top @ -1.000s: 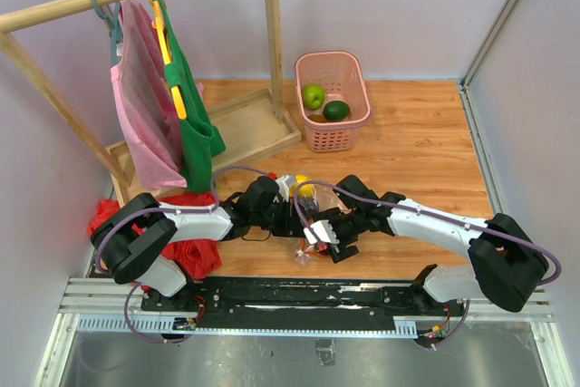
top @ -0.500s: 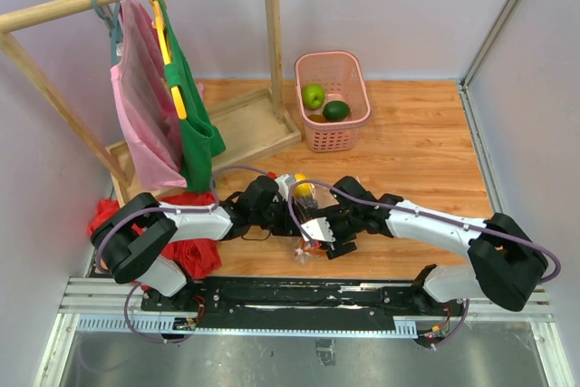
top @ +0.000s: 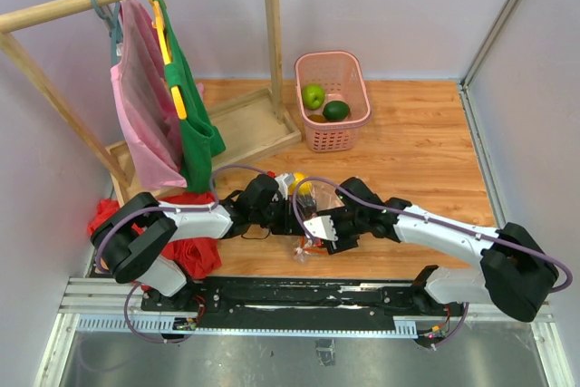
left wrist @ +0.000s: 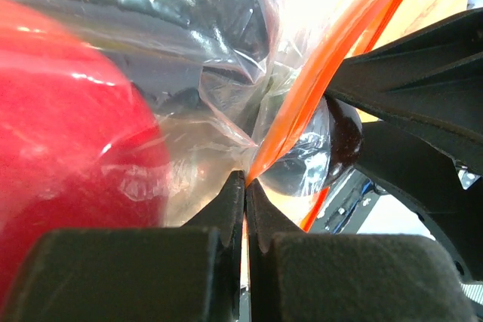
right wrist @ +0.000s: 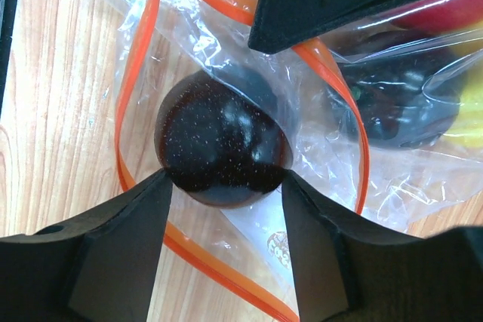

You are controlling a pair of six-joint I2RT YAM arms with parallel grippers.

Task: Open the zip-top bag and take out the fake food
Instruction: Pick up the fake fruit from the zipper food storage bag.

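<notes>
**Right wrist view: dark purple fruit pinched in the mouth of the bag**

The right gripper (right wrist: 225, 177) has its two black fingers pressed against either side of a dark purple fruit (right wrist: 223, 137), which fills the gap between them. The fruit sits in the open mouth of the bag (right wrist: 332, 160). The orange zip strip (right wrist: 134, 88) curves round it on the left and right. I cannot tell whether any plastic still covers it.

In the left wrist view the left gripper (left wrist: 244, 200) has its fingers together on a thin fold of the bag, right at the strip. A big red piece (left wrist: 68, 126) bulges behind the plastic on the left. The purple fruit shows past the strip, beside the other arm's black finger.

From above, both grippers meet over the bag on the wooden table (top: 417, 142), near the front edge and well apart from the pink basket (top: 300, 70). A yellow piece (top: 302, 189) shows inside the bag.

Against the view a second ago, the right arm's shoulder end has swung out to the right and its forearm lies flatter. Its gripper has barely shifted beside the bag, and the left arm is where it was.

The bag is clear, crumpled and shiny, its mouth gaping, with more dark and red pieces bunched deeper in.
</notes>
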